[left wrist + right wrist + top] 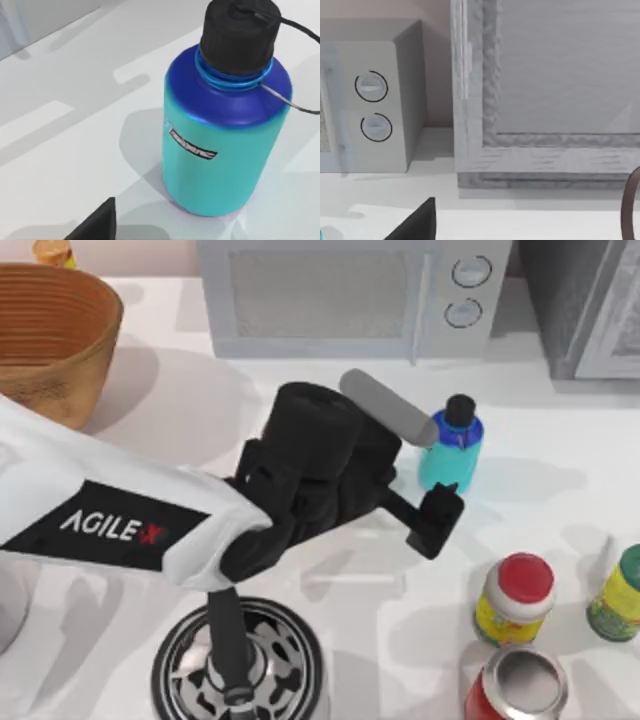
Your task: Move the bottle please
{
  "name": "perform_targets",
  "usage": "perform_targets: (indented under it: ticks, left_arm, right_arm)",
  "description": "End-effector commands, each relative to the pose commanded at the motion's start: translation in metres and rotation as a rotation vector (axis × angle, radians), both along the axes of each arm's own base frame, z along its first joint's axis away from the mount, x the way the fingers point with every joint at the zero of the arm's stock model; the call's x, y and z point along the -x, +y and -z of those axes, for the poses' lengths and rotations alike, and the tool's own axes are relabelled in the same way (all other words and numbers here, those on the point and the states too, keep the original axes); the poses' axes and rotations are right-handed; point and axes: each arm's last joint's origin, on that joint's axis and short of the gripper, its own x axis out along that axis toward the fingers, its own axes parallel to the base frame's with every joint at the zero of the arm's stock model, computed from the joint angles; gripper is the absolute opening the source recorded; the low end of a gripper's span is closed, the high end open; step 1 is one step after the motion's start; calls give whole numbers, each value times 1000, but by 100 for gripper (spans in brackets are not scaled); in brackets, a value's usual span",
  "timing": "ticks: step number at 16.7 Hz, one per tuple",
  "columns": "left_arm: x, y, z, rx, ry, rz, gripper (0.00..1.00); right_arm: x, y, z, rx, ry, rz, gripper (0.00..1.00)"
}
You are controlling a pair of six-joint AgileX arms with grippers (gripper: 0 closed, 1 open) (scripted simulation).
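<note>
Our left gripper (436, 480) sat mid-table, right at the bottle (451, 453), which stood upright on the table (560, 490) just near of the microwave (340, 295). The wrist view had the bottle (220, 145) close ahead and uncovered, with one dark fingertip (97, 222) poking in at the frame edge. We could see one finger at the bottle's near side and a grey part by its shoulder; we couldn't tell how wide the jaws stood or whether they had any hold yet. Risks as we judged them: the bottle is tall with a narrow footprint, so a one-sided push from that near finger could tip or slide it toward the microwave. A grip high on the rounded blue shoulder could slip. The red-capped bottle (513, 597), green-capped bottle (617, 593) and red can (516, 685) sat to the near right, so a low carry that way could clip them. Right arm was parked, its camera facing mainly the grey-framed box right of the microwave.
</note>
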Motion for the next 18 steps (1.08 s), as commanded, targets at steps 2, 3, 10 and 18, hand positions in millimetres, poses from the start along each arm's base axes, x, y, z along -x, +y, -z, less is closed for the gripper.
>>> perform_targets:
  ticks: [2, 3, 10, 18]
  left_arm:
    - [0, 0, 0, 0, 0, 0, 100]
    - [0, 2, 0, -2, 2, -5, 100]
    - [-17, -26, -9, 4, -4, 1, 100]
    - [-58, -62, 42, 0, 0, 0, 100]
  right_arm:
    - [0, 0, 0, 0, 0, 0, 100]
    - [0, 0, 0, 0, 0, 0, 100]
    - [0, 0, 0, 0, 0, 0, 100]
    - [0, 0, 0, 0, 0, 0, 100]
